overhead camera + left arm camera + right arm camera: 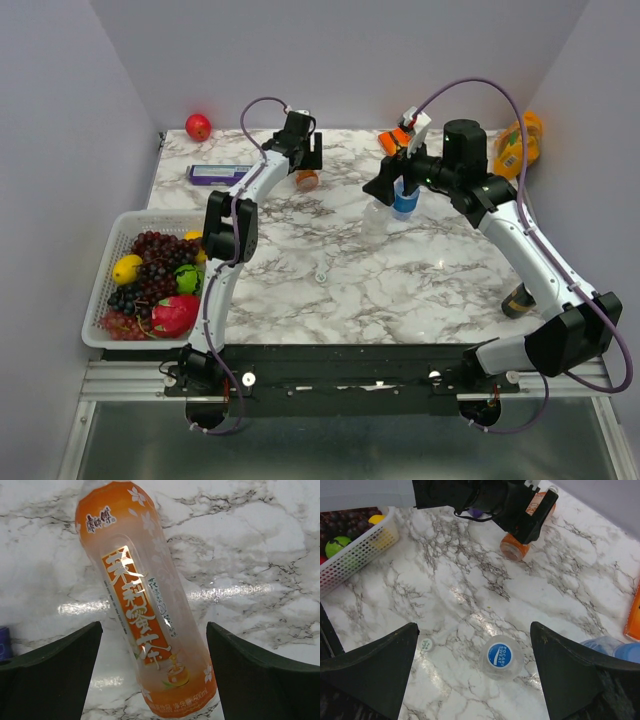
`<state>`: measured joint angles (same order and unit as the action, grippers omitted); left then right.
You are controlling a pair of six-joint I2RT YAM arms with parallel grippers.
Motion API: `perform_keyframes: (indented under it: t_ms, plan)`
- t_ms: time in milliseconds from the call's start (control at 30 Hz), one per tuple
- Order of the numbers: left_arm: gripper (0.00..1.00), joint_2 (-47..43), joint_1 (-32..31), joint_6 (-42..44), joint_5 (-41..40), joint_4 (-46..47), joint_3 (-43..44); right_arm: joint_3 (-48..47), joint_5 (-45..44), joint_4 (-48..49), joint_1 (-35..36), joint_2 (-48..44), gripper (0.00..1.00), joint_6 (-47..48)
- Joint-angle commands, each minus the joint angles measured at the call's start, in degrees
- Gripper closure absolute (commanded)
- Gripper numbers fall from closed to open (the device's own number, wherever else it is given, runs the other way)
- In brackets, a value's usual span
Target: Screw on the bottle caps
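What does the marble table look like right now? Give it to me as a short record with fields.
Left gripper: open, fingers either side of an orange-labelled clear plastic bottle lying on its side
Right gripper: open, over an upright clear plastic bottle
Loose cap: small whitish round plastic cap on the white marble table
Left edge: white plastic mesh basket of fruit

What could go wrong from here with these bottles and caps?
The orange bottle lies on its side between the open fingers of the left hand; being round, it may roll away as they close. The blue-labelled bottle sits close beside the open right hand and might get knocked near the clear bottle.
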<state>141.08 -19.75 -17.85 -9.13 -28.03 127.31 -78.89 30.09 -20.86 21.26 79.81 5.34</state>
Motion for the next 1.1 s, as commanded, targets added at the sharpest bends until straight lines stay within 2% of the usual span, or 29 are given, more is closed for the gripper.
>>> perform_keyframes:
  t_ms: [0, 100, 200, 300, 333, 433, 533, 600, 700, 733, 767, 800, 833, 867, 900, 933, 967, 1000, 1067]
  plan:
    - [0.07, 2.18, 0.15, -3.6, 3.41, 0.44, 1.54, -0.03, 0.76, -1.46, -0.34, -1.41, 0.0, -0.77]
    - [0.08, 2.63, 0.32, -4.48, 3.06, 0.26, 1.37, -0.47, 1.11, -1.99, -0.34, -1.24, 0.0, -1.13]
    - [0.16, 3.15, 0.5, -4.22, 4.11, 0.87, 1.54, -1.09, 1.2, -2.43, -0.34, -0.97, 0.0, -0.34]
    - [0.3, 2.98, 0.67, -2.82, 6.47, 2.18, 1.63, -1.44, 1.12, -2.87, -0.34, -0.62, 0.0, 0.72]
    - [0.38, 2.63, 0.68, -2.29, 7.27, 2.54, 1.37, -1.53, 0.94, -3.04, -0.34, -0.45, 0.0, 1.07]
    - [0.51, 0.17, 0.68, -0.18, 9.04, 4.38, -1.17, -2.4, 0.76, -3.74, -0.34, 0.69, 0.0, 1.86]
    - [0.57, -4.39, 0.76, 1.66, 9.12, 3.69, -5.11, -5.04, 0.85, -4.71, -0.34, 2.01, 0.0, 2.04]
    - [0.63, -11.06, 0.76, 2.64, 9.04, 3.6, -8.63, -7.75, 1.03, -4.98, -0.34, 3.59, 0.0, 1.78]
    - [0.66, -24.58, 0.76, 4.31, 13.77, 7.44, -21.71, -11.27, 1.64, -5.07, -0.42, 6.4, 0.0, -0.14]
    - [0.66, -28.71, 0.68, 4.75, 15.09, 9.55, -30.97, -12.33, 1.99, -5.07, -0.43, 7.19, 0.0, -1.2]
    - [0.66, -36.84, 0.59, 5.97, 17.89, 11.75, -35.85, -13.12, 2.6, -5.07, -0.43, 8.42, 0.0, -2.26]
    - [0.66, -41.01, 0.33, 6.85, 18.78, 15.6, -40.34, -14.0, 3.22, -5.07, -0.51, 10.35, 0.0, -5.14]
    - [0.66, -44.88, 0.15, 7.82, 19.92, 17.29, -48.47, -15.75, 4.27, -4.98, -0.6, 11.67, 0.0, -7.87]
    - [0.66, -48.66, -0.46, 8.78, 21.15, 18.87, -52.12, -16.55, 5.67, -4.72, -0.78, 12.9, 0.0, -10.24]
    - [0.65, -56.1, -0.82, 10.36, 22.82, 22.2, -55.73, -17.08, 7.86, -3.32, -1.04, 15.18, 0.0, -15.92]
    - [0.64, -59.57, -1.17, 11.07, 23.62, 23.88, -62.03, -17.0, 13.63, -1.48, -1.74, 16.07, 0.0, -19.37]
    - [0.64, -62.56, -1.69, 11.77, 24.06, 25.12, -64.53, -16.47, 16.55, 0.71, -2.01, 16.86, 0.0, -22.89]
    - [0.64, -67.64, -2.92, 13.43, 24.5, 25.83, -66.47, -15.95, 19.28, 6.39, -2.09, 17.74, 0.0, -30.23]
    - [0.63, -71.01, -4.59, 14.85, 24.24, 25.31, -69.29, -14.11, 27.02, 13.45, -2.27, 19.41, 0.0, -36.26]
